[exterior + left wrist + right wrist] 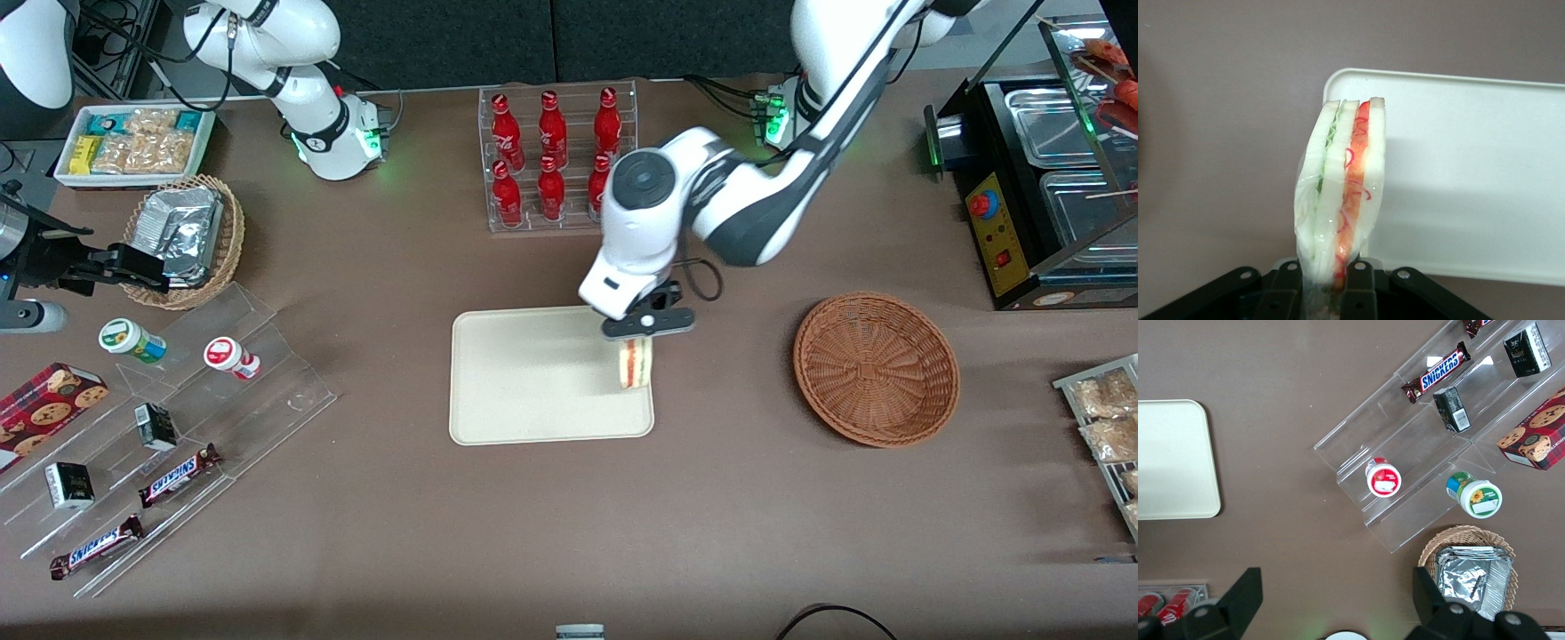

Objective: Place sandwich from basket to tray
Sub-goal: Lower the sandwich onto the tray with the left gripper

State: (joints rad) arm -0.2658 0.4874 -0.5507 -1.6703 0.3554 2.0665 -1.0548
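The left arm's black two-finger gripper has its jaws clamped tight on the small triangular sandwich of pale white bread with red and green filling, pinching it at one end so the wedge hangs out of the jaws with its layered cut edge facing the wrist camera. You can see clear wrap around the bread in that wrist shot, and the black fingers sit on either side of the pinched end. The sandwich is over the flat cream-coloured rectangular plastic tray with rounded corners, right at the tray's edge on the working arm's side; can't tell if it's actually touching the tray surface or held above it. The wide, shallow reddish-brown woven wicker basket sits on the brown tabletop well apart from the tray, toward the working arm's end, with nothing in it. Farther from the front camera than the tray there's a clear rack of red bottles. Toward the parked arm's end are a smaller tan wicker basket with foil packets and a clear stepped display stand with Snickers bars.
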